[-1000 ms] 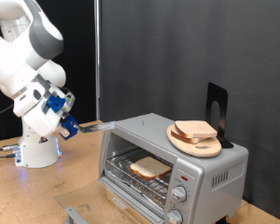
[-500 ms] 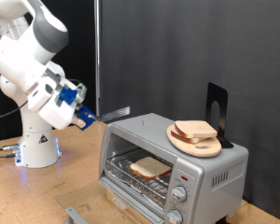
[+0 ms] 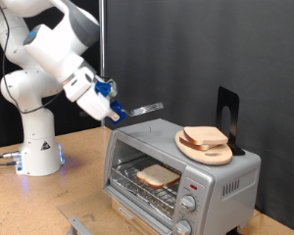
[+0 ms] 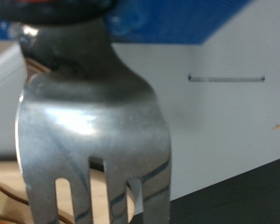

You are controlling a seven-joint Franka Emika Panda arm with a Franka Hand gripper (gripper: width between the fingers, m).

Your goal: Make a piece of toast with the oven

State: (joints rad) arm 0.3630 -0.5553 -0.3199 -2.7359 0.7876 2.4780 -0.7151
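Observation:
The silver oven [image 3: 220, 176] stands at the exterior view's lower right, its front open. One slice of toast [image 3: 158, 175] lies on the wire rack inside. Other slices [image 3: 204, 136] lie on a round wooden board [image 3: 212, 153] on the oven's top. My gripper [image 3: 110, 102], with blue fingers, is shut on a slotted metal spatula [image 3: 142, 108]. It holds the spatula level above the oven's top left corner, slotted blade pointing to the exterior view's right. The wrist view is filled by the spatula [image 4: 89, 121], seen close up.
A black stand [image 3: 226, 115] rises behind the board on the oven. The robot's white base [image 3: 34, 147] stands at the left on the wooden table [image 3: 39, 206]. A dark curtain hangs behind. A grey piece [image 3: 78, 226] lies at the bottom edge.
The arm has swung up and to the exterior view's right with the spatula. The spatula has gone from beside the oven's left corner to above the oven's top.

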